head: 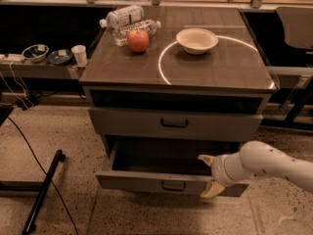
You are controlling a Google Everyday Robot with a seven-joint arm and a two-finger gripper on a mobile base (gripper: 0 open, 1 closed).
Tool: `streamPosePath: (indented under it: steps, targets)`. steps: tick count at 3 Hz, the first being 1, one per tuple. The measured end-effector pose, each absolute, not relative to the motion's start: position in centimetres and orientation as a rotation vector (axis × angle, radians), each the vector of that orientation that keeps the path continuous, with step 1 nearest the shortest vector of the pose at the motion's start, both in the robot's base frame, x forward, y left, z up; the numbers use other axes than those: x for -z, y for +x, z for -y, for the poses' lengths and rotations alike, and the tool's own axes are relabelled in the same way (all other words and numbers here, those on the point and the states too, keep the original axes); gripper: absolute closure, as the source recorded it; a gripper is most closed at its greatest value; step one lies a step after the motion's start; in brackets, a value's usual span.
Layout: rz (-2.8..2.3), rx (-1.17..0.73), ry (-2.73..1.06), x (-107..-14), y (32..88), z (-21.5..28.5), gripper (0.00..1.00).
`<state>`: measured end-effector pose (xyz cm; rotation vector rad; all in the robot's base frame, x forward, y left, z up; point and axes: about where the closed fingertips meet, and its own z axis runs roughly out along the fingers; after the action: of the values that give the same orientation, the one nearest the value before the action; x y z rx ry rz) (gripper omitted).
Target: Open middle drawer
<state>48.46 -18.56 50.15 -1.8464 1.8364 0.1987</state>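
The middle drawer (146,181) is pulled out below the shut upper drawer (174,124). It has a flat grey front, a small black loop handle (173,185) and a grey inside. My gripper (209,174) is at the right end of the drawer's front. One tan finger (206,158) is over the drawer's inside and the other finger (213,189) is in front of the panel, so they stand apart with the front panel between them. The white arm (266,164) comes in from the right.
On the cabinet top (220,67) are a white bowl (197,39), a red apple (138,40) and two plastic bottles (126,17). A side shelf (44,67) at the left holds bowls and a cup. A black pole (43,190) and a cable lie on the floor at the left.
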Motion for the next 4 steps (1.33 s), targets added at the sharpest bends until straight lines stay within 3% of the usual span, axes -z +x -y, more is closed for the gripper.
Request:
streamPosePath:
  steps: [1,3,4]
  targets:
    - [-1.843,-0.228,-1.826,-49.8,52.6,17.3,0.43]
    - [-1.906,-0.34,-1.777,-45.6,55.0,15.0,0.9]
    - [-1.931,-0.363,-1.802,-43.5,54.9,13.7,1.0]
